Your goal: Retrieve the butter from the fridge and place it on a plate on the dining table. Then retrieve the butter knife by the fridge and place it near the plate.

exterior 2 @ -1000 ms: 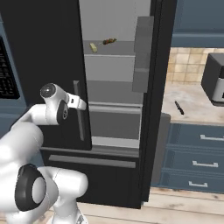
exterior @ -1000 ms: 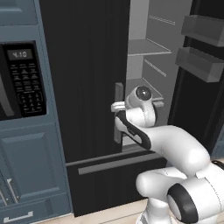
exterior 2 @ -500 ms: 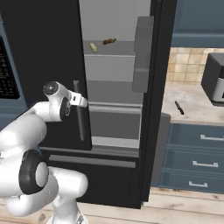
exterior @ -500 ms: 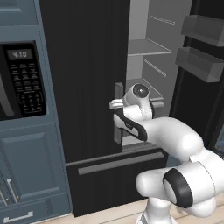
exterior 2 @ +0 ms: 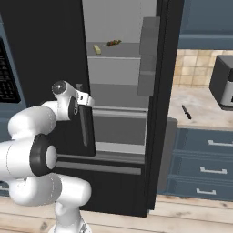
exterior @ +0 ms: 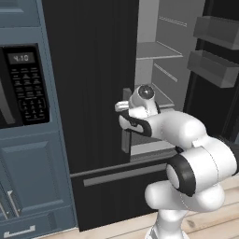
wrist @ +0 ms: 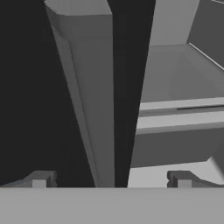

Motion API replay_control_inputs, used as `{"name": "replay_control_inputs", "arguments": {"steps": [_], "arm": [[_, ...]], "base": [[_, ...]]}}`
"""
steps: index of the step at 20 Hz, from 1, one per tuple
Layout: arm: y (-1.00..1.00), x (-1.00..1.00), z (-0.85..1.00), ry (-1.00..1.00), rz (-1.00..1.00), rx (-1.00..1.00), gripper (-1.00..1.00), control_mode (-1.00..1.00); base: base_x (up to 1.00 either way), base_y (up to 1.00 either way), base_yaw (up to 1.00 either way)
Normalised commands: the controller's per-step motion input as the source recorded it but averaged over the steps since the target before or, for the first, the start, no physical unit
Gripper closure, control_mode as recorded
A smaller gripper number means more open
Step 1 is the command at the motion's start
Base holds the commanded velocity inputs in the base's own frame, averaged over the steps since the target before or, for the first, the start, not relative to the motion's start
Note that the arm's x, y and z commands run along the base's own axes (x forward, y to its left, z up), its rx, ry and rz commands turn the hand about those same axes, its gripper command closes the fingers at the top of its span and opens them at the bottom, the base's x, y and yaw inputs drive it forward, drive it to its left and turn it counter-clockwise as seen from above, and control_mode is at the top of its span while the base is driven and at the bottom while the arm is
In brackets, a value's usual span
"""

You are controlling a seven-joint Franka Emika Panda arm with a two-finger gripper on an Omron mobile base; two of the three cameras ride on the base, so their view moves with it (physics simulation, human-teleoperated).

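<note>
White Franka arm, folded, gripper [wrist: 111, 179] with jaws spread wide.

Arm rises from its base at the 5 o'clock corner of the left base view, bends at a dark-banded elbow joint, and runs forearm toward 10 o'clock to the wrist. In the right base view the gripper [exterior 2: 85, 98] sits at mid-height, pointing toward 3 o'clock. Both grey fingertips [wrist: 39, 178] stand far apart at 6 o'clock of the hand view, nothing clasped between them.
</note>
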Motion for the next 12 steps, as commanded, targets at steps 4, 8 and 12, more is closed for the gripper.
{"name": "replay_control_inputs", "arguments": {"steps": [4,8,12], "arm": [[0.00,0.38,0.00,0.00,0.00,0.00,-1.00,-1.00],[0.00,0.32,0.00,0.00,0.00,0.00,-1.00,-1.00],[0.00,0.31,0.00,0.00,0.00,0.00,-1.00,-1.00]], "base": [[0.00,0.00,0.00],[0.00,0.00,0.00],[0.00,0.00,0.00]]}}
